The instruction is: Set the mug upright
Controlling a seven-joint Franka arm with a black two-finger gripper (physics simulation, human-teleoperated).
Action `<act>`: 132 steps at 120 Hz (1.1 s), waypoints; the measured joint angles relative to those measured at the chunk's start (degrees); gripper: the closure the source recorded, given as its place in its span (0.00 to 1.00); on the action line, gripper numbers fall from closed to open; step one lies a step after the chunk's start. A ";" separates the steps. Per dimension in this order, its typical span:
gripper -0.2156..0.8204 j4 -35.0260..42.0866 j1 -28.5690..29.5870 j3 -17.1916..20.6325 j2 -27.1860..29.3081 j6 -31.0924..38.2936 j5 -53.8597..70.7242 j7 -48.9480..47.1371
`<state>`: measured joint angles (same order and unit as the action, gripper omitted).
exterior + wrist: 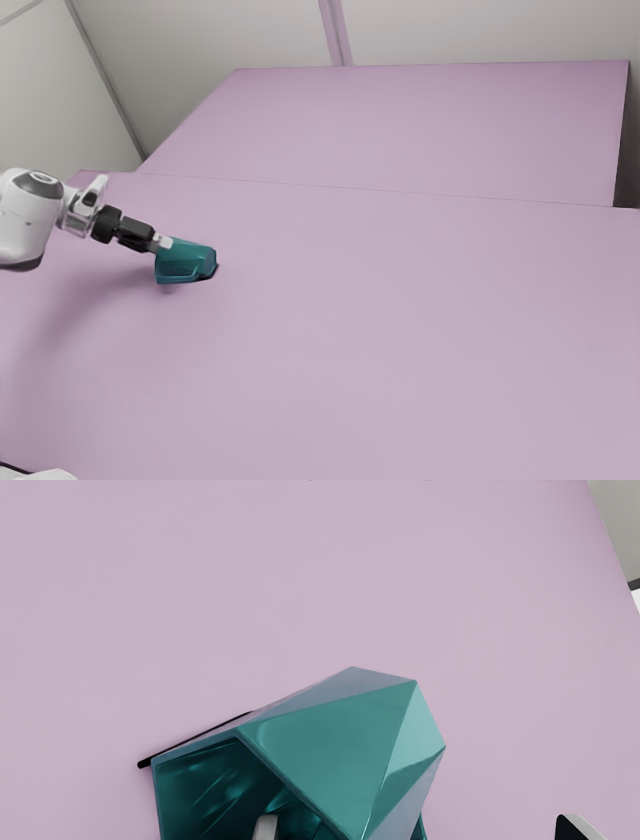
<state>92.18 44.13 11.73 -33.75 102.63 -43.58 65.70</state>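
The gripper [163,242] is at the near upper edge of the teal faceted mug [187,262], which lies on its side on the pink table in the exterior view. Seen from the wrist, the gripper [421,828] has its fingers wide apart: one tip stands in the mouth of the mug [330,740], the other outside beyond its wall. Neither side of the mug is pinched. A sliver of teal shows past the mug's far side; whether it is the handle I cannot tell.
The pink table [400,330] spreads widely around the mug, with a raised-looking pink surface [430,130] behind it. A thin black strip [195,738] runs along the mug's side. Pale walls [230,40] stand behind.
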 joint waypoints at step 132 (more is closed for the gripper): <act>0.96 -0.11 0.06 0.42 1.62 -6.53 -2.68 5.22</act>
<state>92.07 44.19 12.16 -32.13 96.10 -46.26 70.91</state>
